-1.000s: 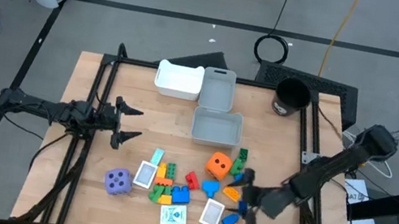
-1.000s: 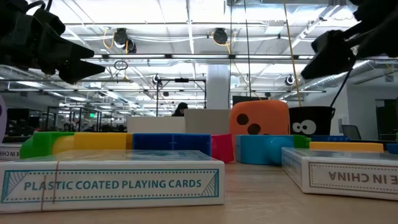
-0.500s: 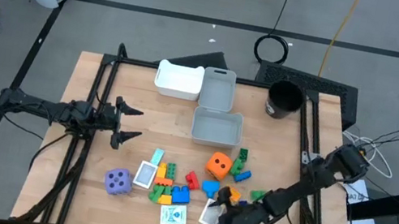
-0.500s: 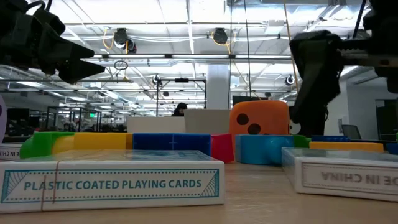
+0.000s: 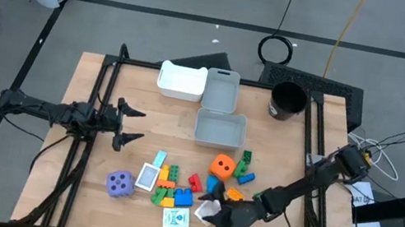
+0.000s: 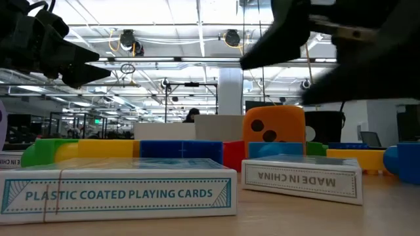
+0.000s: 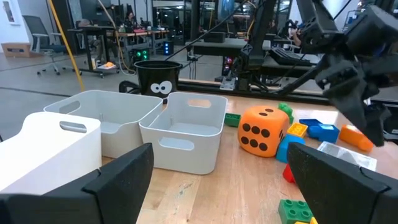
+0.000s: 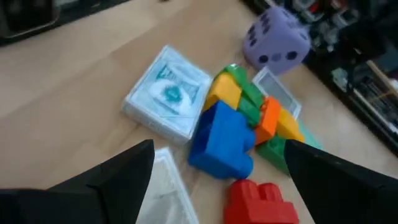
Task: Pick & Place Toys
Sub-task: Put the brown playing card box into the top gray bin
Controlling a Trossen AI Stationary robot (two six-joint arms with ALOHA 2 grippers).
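The right pincer (image 5: 212,212) is seen low over the near edge of the toy pile, with its two fingers spread wide and nothing held between them. Just under it, in the right wrist view, a clear card box (image 8: 166,186) lies on the tabletop (image 5: 139,140), and a blue block (image 8: 222,140) lies just beyond that box. Using the blue block as the marker: a red block (image 8: 258,200) is just beside it, a stack of yellow, green and orange blocks (image 8: 255,109) touches its far side, a pale blue card pack (image 8: 168,93) lies beside it, and the purple die (image 8: 275,38) sits farther off. It is judged that one toy is about to be picked. One single toy should be chosen, the fingers should be put down on both sides of it, and the neighbours should not be pushed. A flat box is likely to be hard to grip, so a block may be easier. Farther away, the orange die (image 5: 221,166) stands behind the pile, then the grey bin (image 5: 220,128). The left pincer (image 5: 124,124) waits with fingers open, well apart from the pile.
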